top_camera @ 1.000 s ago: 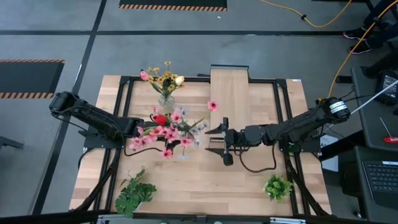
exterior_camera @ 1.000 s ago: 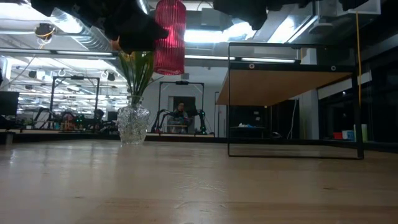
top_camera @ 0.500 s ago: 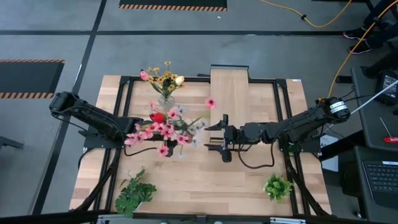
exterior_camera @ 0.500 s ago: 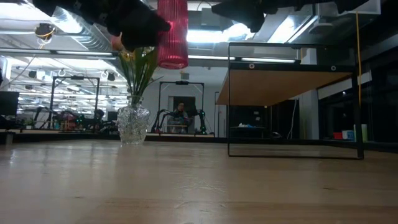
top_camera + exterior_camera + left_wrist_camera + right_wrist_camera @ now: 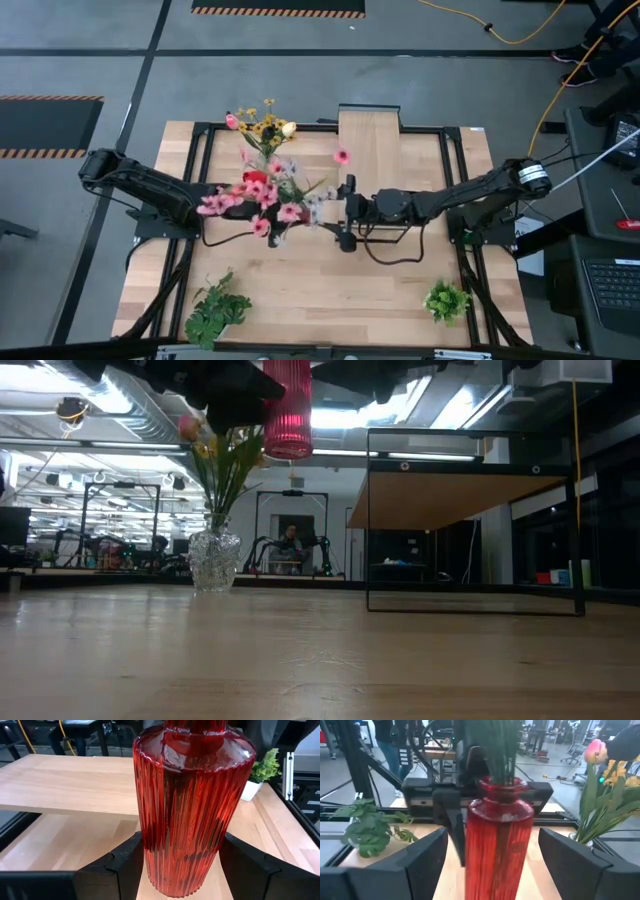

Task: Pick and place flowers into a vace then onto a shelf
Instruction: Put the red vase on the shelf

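Our left claw (image 5: 182, 865) is clenched on a ribbed red vase (image 5: 190, 805) full of pink flowers (image 5: 255, 200), held high above the worktop (image 5: 330, 290). Our right claw (image 5: 492, 865) stands released, fingers either side of it. The clear vase (image 5: 214, 560) rests on the worktop, near the shelf (image 5: 370, 150).

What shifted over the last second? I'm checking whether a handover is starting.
The left gripper, shut on the red vase of flowers, held it nearly in place. The right gripper closed in, fingers open. The clear vase stayed put.
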Robot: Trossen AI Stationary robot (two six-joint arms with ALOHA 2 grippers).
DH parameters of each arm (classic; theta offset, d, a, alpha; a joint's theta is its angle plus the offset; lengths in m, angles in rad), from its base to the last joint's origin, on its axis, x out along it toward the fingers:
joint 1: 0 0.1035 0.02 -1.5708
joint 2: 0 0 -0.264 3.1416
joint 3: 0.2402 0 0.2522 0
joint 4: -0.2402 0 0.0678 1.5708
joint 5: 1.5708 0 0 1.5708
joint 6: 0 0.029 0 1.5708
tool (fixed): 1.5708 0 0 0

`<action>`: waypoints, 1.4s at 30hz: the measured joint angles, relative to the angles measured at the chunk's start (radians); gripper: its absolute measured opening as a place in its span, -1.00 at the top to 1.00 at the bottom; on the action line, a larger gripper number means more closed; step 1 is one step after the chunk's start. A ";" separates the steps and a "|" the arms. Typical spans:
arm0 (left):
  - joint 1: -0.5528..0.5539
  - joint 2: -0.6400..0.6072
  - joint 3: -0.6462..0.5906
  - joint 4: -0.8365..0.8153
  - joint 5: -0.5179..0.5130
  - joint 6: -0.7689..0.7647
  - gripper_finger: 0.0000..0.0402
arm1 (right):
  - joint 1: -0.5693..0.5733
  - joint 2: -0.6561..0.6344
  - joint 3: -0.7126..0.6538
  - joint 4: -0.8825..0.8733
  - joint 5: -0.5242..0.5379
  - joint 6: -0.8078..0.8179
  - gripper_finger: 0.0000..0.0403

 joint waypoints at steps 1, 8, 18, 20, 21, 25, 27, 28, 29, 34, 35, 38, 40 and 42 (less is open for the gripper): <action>0.000 0.000 0.000 0.001 0.001 0.001 -0.09 | -0.003 0.011 0.011 0.001 -0.002 0.001 -0.56; 0.000 0.000 0.000 0.001 0.005 0.023 -0.09 | -0.027 0.073 0.062 -0.004 -0.008 0.030 -0.56; -0.001 0.000 0.000 0.000 0.034 0.080 -0.09 | -0.044 0.134 0.129 -0.001 -0.059 0.052 -0.56; -0.001 0.000 0.000 -0.007 0.034 0.080 -0.09 | -0.045 0.141 0.139 -0.001 -0.064 0.053 -0.56; -0.001 0.000 0.000 -0.012 0.035 0.080 -0.09 | -0.044 0.146 0.143 0.001 -0.065 0.055 -0.56; -0.001 0.000 0.000 -0.014 0.035 0.089 -0.09 | -0.052 0.165 0.147 -0.004 -0.069 0.078 -0.56; -0.001 0.000 0.000 -0.017 0.031 0.089 -0.09 | -0.058 0.167 0.147 -0.008 -0.073 0.083 -0.53; 0.000 0.000 0.000 -0.017 0.031 0.091 -0.09 | -0.060 0.167 0.147 -0.008 -0.070 0.084 -0.51; 0.000 0.000 0.000 -0.017 0.030 0.092 -0.09 | -0.060 0.167 0.148 -0.008 -0.071 0.084 -0.49; -0.001 0.000 0.000 -0.015 0.030 0.097 -0.09 | -0.059 0.163 0.148 -0.012 -0.082 0.079 -0.34; -0.001 0.000 0.000 -0.016 0.030 0.097 -0.09 | -0.060 0.162 0.148 -0.014 -0.087 0.079 -0.31; -0.001 0.000 0.000 -0.020 0.034 0.098 -0.08 | -0.059 0.162 0.148 -0.020 -0.088 0.083 -0.21; 0.000 0.000 0.000 -0.021 0.040 0.098 -0.09 | -0.059 0.161 0.148 -0.022 -0.089 0.086 -0.20; 0.000 0.000 0.000 -0.022 0.045 0.102 -0.15 | -0.059 0.161 0.148 -0.021 -0.091 0.092 -0.20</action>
